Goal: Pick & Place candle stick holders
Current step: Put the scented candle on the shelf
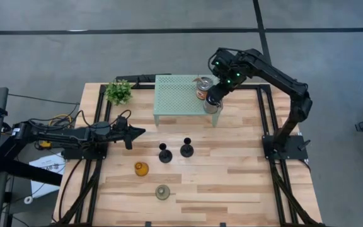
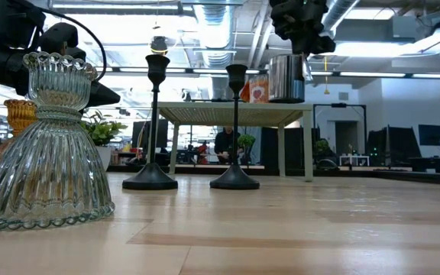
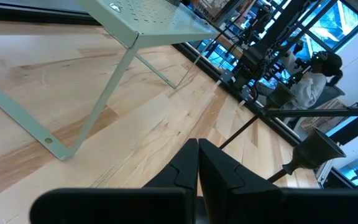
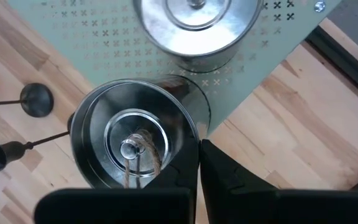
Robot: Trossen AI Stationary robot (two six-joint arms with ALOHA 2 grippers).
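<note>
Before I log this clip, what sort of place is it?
Probably a robotics lab or open workshop: two arms mounted at a wooden table, exposed ceiling ducts overhead, and monitors on benches behind.

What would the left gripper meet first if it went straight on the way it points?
Probably nothing near: the left gripper aims between the shelf and the black holders, over bare table. Depth is unclear.
</note>
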